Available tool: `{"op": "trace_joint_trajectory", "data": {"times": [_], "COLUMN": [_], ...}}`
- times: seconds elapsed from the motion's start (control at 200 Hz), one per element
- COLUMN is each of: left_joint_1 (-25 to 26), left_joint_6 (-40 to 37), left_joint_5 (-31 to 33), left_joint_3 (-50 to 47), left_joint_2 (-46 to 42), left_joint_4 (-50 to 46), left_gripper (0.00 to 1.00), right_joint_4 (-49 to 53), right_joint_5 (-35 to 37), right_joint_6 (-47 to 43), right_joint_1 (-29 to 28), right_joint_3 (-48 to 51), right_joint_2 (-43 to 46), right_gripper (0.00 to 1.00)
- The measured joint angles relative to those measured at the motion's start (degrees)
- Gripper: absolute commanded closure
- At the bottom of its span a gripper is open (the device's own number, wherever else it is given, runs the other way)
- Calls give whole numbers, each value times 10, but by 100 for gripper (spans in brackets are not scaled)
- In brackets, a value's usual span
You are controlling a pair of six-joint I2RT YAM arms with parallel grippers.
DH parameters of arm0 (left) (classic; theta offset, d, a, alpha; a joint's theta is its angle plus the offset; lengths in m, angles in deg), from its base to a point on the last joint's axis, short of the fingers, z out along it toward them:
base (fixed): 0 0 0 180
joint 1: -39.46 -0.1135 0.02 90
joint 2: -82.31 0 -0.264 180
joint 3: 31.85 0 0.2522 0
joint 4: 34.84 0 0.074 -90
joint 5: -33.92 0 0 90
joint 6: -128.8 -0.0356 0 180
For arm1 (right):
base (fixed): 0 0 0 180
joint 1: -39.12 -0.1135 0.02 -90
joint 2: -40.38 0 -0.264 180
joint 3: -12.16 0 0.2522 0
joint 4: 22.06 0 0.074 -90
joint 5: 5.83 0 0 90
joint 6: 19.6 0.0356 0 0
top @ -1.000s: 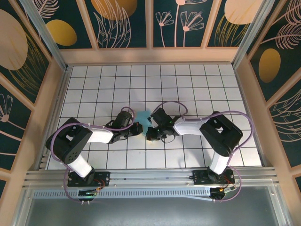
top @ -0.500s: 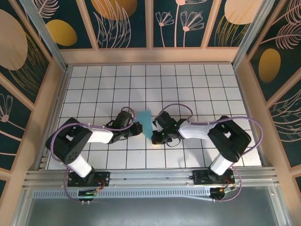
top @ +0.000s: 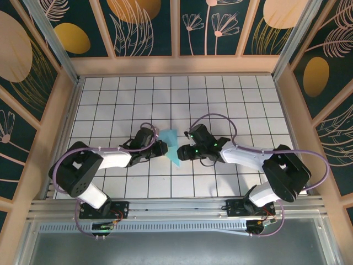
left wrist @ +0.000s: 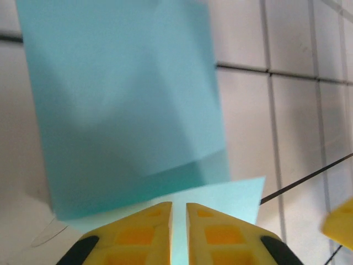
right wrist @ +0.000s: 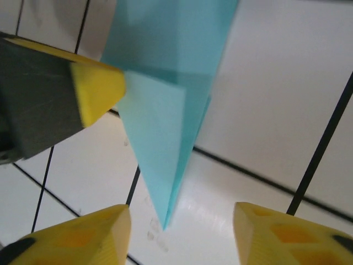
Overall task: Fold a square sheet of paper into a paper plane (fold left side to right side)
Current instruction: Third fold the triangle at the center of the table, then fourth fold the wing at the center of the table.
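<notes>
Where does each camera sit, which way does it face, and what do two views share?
Top external: above and behind the bases, looking down on the white tiled table; both arms, left gripper and right gripper flanking the folded turquoise-blue paper sheet.
Left wrist: on the left arm, looking past its nearly closed yellow fingers at the paper.
Right wrist: on the right arm, looking between its wide-apart yellow fingers at the paper's tip.
Shared: both wrist views catch the paper and the other gripper's yellow fingertip.
</notes>
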Motion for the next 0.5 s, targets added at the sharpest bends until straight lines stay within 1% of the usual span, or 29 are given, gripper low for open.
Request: {"op": "trace_joint_trajectory", "data": {"times": [0.085,0.19,0.28,0.4,0.5], "left_joint_1": [-2,-15,-36,-72,-84], "left_joint_6": [0,3,21,40,49], "left_joint_5": [15,37,53,66,72], "left_joint_3": [19,25,10,-35,-56], "left_joint_2": [-32,-79,-119,-169,-183], "left_joint_4": [-18,-34,-38,-41,-53], "left_gripper": [72,53,41,32,28], "right_joint_4": [-37,-83,-125,-176,-197], "right_joint_5": [5,3,-3,-26,-38], "right_joint_6": [-4,-13,-17,-25,-28], "right_joint_1": [7,9,9,11,12], "right_joint_3": [12,19,19,22,22], "right_joint_2": [0,-2,-15,-43,-72], "right_gripper": [39,38,40,43,45]}}
